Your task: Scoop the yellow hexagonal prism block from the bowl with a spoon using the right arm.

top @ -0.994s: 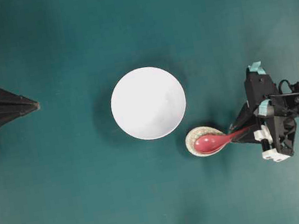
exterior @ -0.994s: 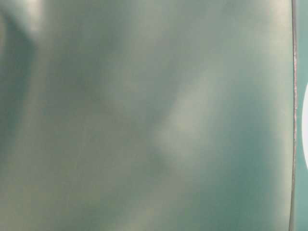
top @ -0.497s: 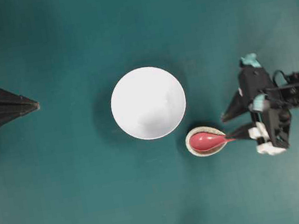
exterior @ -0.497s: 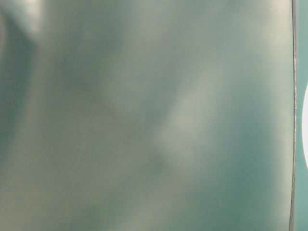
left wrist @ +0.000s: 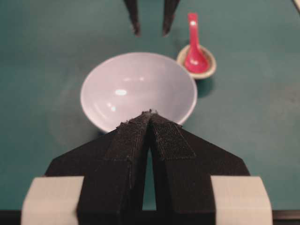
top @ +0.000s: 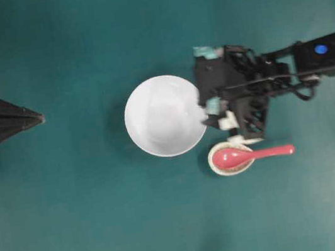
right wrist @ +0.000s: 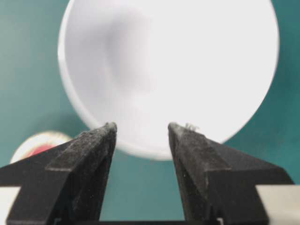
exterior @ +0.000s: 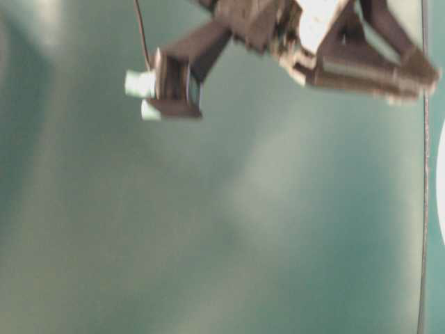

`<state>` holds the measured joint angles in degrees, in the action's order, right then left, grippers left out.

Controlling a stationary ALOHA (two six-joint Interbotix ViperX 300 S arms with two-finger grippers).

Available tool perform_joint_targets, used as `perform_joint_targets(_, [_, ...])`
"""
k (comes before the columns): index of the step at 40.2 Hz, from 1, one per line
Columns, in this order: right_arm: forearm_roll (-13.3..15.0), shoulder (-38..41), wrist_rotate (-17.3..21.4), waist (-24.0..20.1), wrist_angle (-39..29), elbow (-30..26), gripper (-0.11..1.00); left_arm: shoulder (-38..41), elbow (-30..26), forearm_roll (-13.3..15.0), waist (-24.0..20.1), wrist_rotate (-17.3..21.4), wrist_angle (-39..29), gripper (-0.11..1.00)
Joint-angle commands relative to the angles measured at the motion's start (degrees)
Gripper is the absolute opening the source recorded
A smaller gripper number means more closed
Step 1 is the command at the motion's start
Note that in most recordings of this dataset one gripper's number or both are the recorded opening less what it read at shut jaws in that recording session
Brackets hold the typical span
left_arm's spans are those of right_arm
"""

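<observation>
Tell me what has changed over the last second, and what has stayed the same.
The right gripper has let go of the spoon and swung from the table's right side to the bowl's right rim, jaws open and empty. The spoon now lies with its scoop in the small speckled dish, handle pointing right. The bowl, the dish and the shut left gripper stayed put.

My arm looks blurry from table level, and the bowl is cut off at 3 o'clock.
</observation>
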<state>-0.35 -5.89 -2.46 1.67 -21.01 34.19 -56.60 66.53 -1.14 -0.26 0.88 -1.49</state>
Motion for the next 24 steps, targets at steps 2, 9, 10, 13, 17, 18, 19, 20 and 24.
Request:
perform_joint_targets(2, [0.97, 2.11, -0.18, 1.14, -0.09, -5.45, 0.53, 0.18, -1.32, -0.09, -0.09, 0.09, 0.62, -0.01])
perform_joint_targets(9, [1.93, 5.63, -0.18, 2.11, -0.53, -10.63, 0.53, 0.18, -1.23, -0.09, -0.09, 0.09, 0.62, -0.01])
perform_joint_targets(10, [2.02, 5.98, -0.18, 2.11, -0.62, -11.16, 0.53, 0.18, -1.23, -0.09, -0.09, 0.09, 0.62, -0.01])
perform_joint_targets(13, [2.20, 7.03, -0.09, 2.11, -0.88, -12.83, 0.53, 0.18, -1.23, -0.09, -0.09, 0.09, 0.62, -0.01])
perform_joint_targets(17, [2.29, 7.65, 0.09, 2.46, -2.90, -13.71, 0.53, 0.09, -1.32, -0.09, -0.09, 0.09, 0.62, -0.01])
perform_joint_targets(18, [2.20, 7.65, 0.53, 2.99, -3.96, -13.62, 0.53, 0.18, -1.23, -0.09, -0.09, 0.09, 0.62, -0.01])
perform_joint_targets(19, [2.20, 7.65, 0.79, 3.34, -4.92, -13.62, 0.53, 0.18, -1.23, -0.09, -0.09, 0.09, 0.62, -0.01])
perform_joint_targets(20, [2.20, 7.65, 0.88, 3.69, -5.71, -13.54, 0.53, 0.18, -1.23, -0.09, -0.09, 0.09, 0.62, -0.01])
perform_joint_targets(24, [1.93, 7.65, 2.02, 5.54, -8.96, -12.92, 0.53, 0.18, -1.23, -0.09, -0.09, 0.09, 0.62, -0.01])
